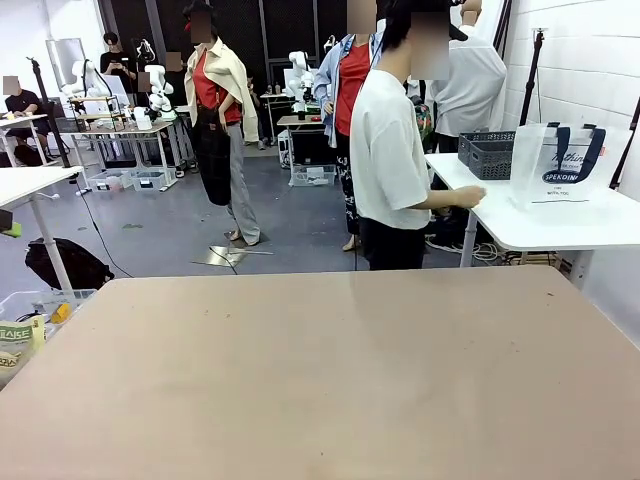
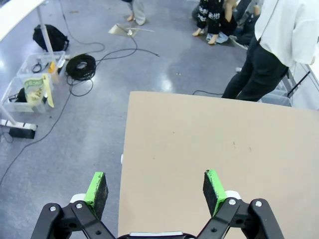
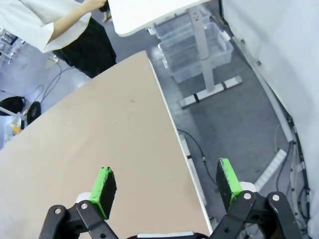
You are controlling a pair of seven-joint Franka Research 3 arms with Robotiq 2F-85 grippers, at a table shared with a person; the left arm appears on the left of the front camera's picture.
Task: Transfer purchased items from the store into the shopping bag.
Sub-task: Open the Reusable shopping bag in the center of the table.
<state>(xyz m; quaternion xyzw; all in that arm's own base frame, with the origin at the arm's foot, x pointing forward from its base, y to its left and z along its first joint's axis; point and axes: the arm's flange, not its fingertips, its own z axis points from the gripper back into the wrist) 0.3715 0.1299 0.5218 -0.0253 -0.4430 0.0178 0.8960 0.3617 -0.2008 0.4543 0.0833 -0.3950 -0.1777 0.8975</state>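
Note:
The shopping bag (image 1: 556, 163), translucent whitish with navy handles and a dark logo, stands upright on a white side table (image 1: 540, 225) at the far right. A person in a white shirt (image 1: 392, 150) stands at the far side of my table, turned to the side table with a hand (image 1: 468, 196) resting on it near the bag. My left gripper (image 2: 155, 190) hangs open above the brown table's left edge, nothing between its green pads. High over the table's right edge, my right gripper (image 3: 167, 186) is open and holds nothing.
The brown table (image 1: 310, 370) is bare. A dark grey lattice basket (image 1: 487, 153) sits behind the bag on the side table. Clear bins (image 2: 30, 82) and cables lie on the floor at the left, more bins (image 3: 192, 47) under the side table.

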